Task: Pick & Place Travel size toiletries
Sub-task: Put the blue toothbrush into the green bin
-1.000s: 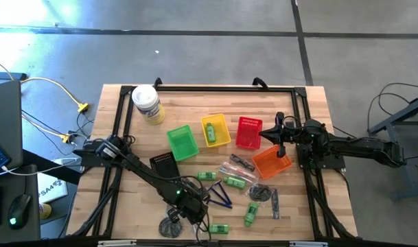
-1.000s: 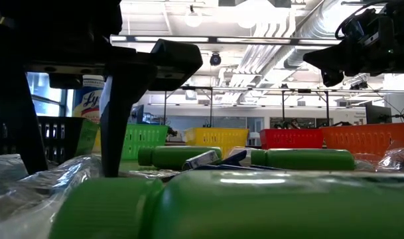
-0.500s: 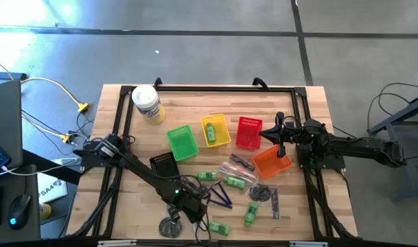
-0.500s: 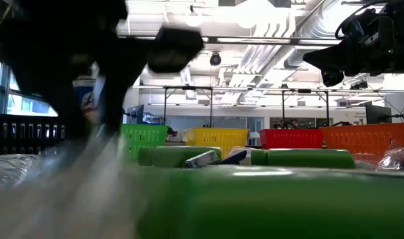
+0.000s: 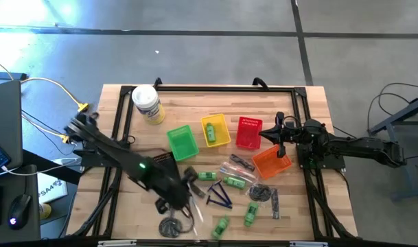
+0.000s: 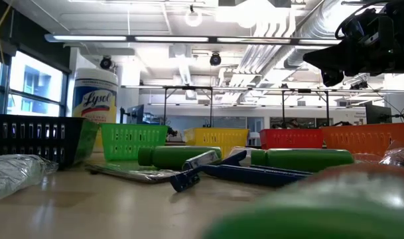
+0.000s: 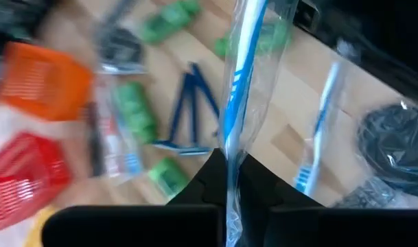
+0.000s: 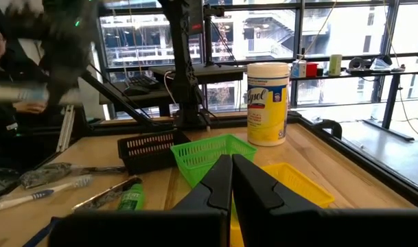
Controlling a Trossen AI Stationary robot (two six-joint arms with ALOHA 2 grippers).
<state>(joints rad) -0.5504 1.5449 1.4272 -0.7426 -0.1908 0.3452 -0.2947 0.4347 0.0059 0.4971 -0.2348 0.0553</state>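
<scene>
Left gripper (image 7: 230, 180) now pinches a clear-wrapped blue toothbrush (image 7: 239, 82), apparently lifted off the table since a second ago; pick done, placing remains. Right gripper (image 8: 230, 180), fingers pressed together, waits above the orange plastic basket (image 5: 271, 162).

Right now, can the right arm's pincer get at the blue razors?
Probably, but not straight away. The right pincer hangs shut above the orange basket, while the blue razors lie beyond it with wrapped items between.
</scene>
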